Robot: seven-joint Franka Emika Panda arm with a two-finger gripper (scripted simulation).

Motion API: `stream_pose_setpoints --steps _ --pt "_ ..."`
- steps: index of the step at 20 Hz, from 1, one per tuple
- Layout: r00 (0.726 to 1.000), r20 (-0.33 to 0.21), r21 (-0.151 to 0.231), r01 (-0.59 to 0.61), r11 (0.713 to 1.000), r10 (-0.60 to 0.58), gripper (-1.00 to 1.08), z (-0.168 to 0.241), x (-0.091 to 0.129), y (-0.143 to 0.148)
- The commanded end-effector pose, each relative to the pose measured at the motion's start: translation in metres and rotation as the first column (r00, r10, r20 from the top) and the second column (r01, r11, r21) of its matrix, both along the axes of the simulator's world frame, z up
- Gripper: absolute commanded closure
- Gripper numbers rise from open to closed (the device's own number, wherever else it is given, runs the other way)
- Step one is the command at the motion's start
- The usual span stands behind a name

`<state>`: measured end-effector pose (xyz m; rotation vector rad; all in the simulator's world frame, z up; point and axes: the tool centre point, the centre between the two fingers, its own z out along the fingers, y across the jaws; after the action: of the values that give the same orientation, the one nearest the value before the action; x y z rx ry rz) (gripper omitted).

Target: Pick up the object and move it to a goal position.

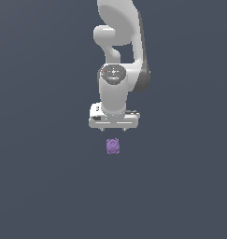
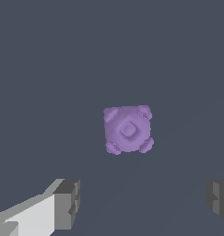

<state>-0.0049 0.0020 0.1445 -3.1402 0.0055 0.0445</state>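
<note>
The object (image 1: 113, 146) is a small purple roundish ball with dimples and short knobby studs, lying on the flat dark grey surface. In the wrist view the object (image 2: 127, 128) shows whole, with a round hollow in its upper face. My white gripper (image 1: 113, 128) hangs above the surface just behind the ball in the exterior view, apart from it. Its two grey fingertips (image 2: 67, 203) stand wide apart, open, with nothing between them. The ball is narrower than the gap and lies outside it.
The white arm (image 1: 117, 56) rises behind the gripper toward the top of the exterior view. The dark grey surface (image 1: 45, 177) spreads evenly on all sides. No other object or marker shows.
</note>
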Motion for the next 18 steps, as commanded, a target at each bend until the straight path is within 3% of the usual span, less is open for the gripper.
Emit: stream_pose_setpoints --steps 1,18 --pt "1.000 0.000 0.000 0.000 1.000 0.000 -0.92 0.0000 0.0000 0.0000" --pt "1.000 -0.002 0.012 0.006 1.000 -0.006 -0.92 -0.0030 0.0068 0.0002"
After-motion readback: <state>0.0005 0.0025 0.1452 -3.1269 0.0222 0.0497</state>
